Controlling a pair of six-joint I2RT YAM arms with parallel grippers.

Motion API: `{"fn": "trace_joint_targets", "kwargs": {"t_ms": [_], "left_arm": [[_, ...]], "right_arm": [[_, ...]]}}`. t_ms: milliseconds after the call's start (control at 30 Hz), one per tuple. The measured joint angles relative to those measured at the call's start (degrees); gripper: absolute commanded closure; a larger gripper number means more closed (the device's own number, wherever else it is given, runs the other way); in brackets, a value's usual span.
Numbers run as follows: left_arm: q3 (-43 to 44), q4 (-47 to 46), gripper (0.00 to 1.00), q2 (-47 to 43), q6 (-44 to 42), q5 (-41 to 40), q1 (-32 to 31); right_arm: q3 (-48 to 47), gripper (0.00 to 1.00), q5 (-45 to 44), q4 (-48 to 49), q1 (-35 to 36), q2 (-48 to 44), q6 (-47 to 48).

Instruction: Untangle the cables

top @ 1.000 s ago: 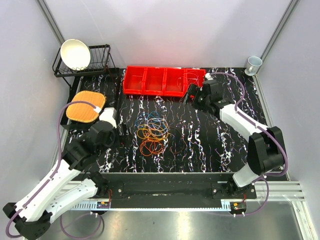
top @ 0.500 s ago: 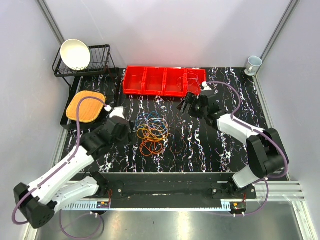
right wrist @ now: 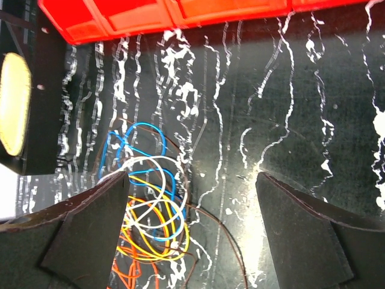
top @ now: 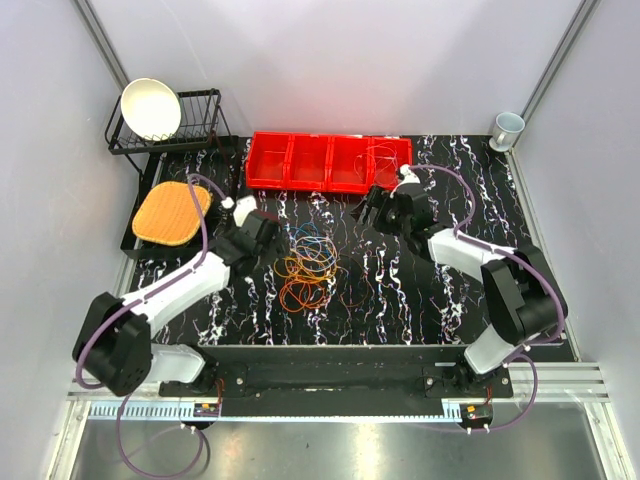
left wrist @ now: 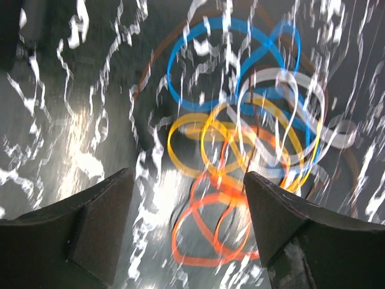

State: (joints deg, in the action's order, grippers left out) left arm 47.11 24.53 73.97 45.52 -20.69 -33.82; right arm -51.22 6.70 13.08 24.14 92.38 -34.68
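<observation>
Cables (left wrist: 240, 132) apparently untouched; left gripper (left wrist: 186, 180), right gripper (right wrist: 192, 180) gape empty.

Top external: high, near edge, looking down on whole surface (top: 400, 290). Wrist views: close, downward past own fingers (left wrist: 96, 229); all share cables (top: 308, 262).

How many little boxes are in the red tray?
4. The red tray has its boxes side by side in one row at the back of the table: far left, middle left, middle right, far right. None seems hidden.
</observation>
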Motion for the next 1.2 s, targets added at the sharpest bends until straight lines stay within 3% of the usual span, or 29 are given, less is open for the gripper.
{"fn": "trace_joint_targets", "kwargs": {"t_ms": [267, 800, 900, 933, 1100, 1200], "left_arm": [[1.14, -8.04, 0.23, 4.42, 4.83, 0.46, 3.41], [2.95, -7.32, 0.24, 11.15, 13.97, 0.07, 3.41], [3.02, -7.52, 0.29, 12.59, 14.53, 0.07, 3.41], [3.02, -7.52, 0.37, 13.03, 14.6, 0.07, 3.41], [3.58, -7.58, 0.51, 14.78, 15.34, 0.09, 3.41], [4.07, -7.8, 0.67, 15.45, 15.72, 0.15, 3.41]], "right_arm": [[-0.83, 0.07, 0.33, 0.02, 0.0, 2.14, 0.5], [-2.58, 0.08, 0.39, -0.48, 0.0, 3.3, 0.55], [-2.62, 0.08, 0.39, -0.7, 0.0, 3.34, 0.55], [-2.67, 0.08, 0.39, -0.81, 0.0, 3.34, 0.55], [-2.91, 0.07, 0.39, -0.96, 0.0, 3.43, 0.57], [-3.02, 0.08, 0.39, -0.96, 0.0, 3.61, 0.55]]}}
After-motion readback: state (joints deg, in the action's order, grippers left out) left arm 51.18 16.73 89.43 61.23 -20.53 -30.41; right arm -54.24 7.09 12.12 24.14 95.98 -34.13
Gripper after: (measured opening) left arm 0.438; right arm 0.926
